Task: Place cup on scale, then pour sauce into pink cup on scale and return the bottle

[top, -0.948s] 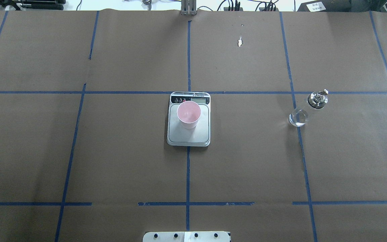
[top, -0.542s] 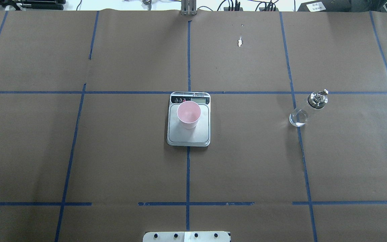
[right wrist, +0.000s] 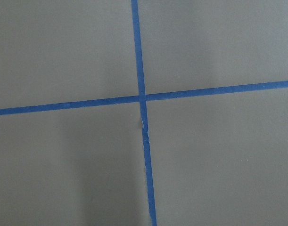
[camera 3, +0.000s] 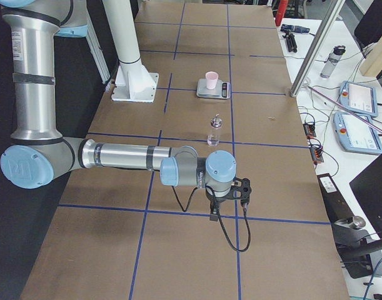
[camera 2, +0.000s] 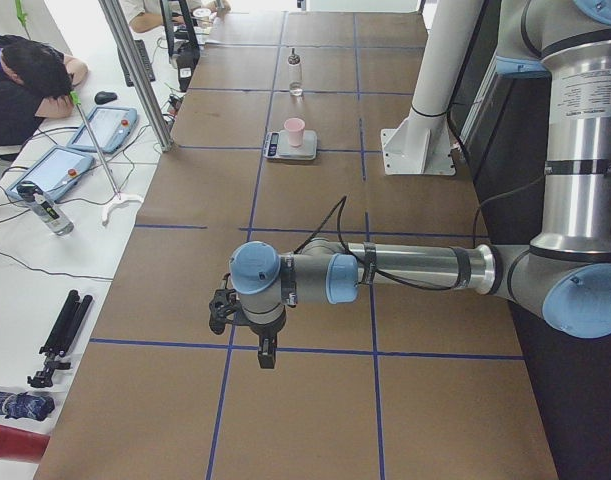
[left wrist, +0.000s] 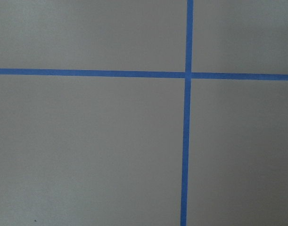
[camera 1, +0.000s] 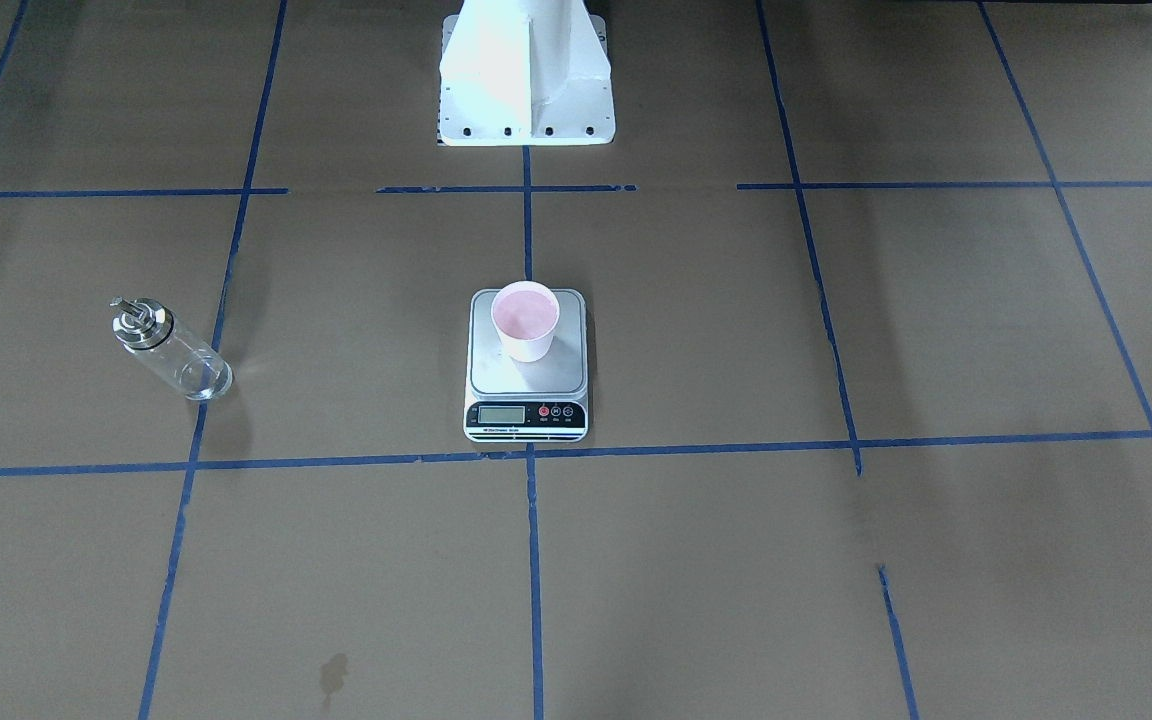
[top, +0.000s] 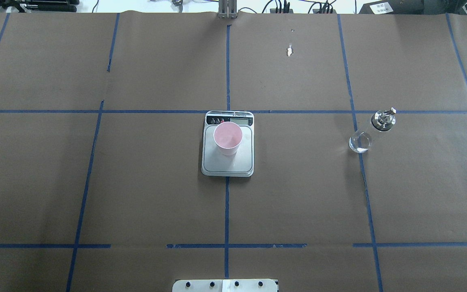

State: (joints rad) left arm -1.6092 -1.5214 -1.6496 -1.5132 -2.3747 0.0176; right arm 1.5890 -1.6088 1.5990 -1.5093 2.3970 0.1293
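The pink cup [top: 227, 138] stands upright on the scale [top: 227, 165] at the table's middle; both also show in the front view, cup [camera 1: 525, 318] on scale [camera 1: 526, 378]. The clear glass bottle [top: 369, 132] with a silver cap stands upright on the table, far right of the scale, and shows in the front view [camera 1: 171, 350]. The clear sauce inside is hard to make out. My left gripper [camera 2: 265, 355] and right gripper [camera 3: 214, 215] hang over bare paper far out at the table's ends. I cannot tell whether they are open or shut.
Brown paper with blue tape grid lines covers the table [top: 136, 182]. The white robot base [camera 1: 526, 70] stands at the robot-side edge. Both wrist views show only paper and tape crossings. Operators' desks with tablets [camera 2: 95, 125] lie beyond the far edge.
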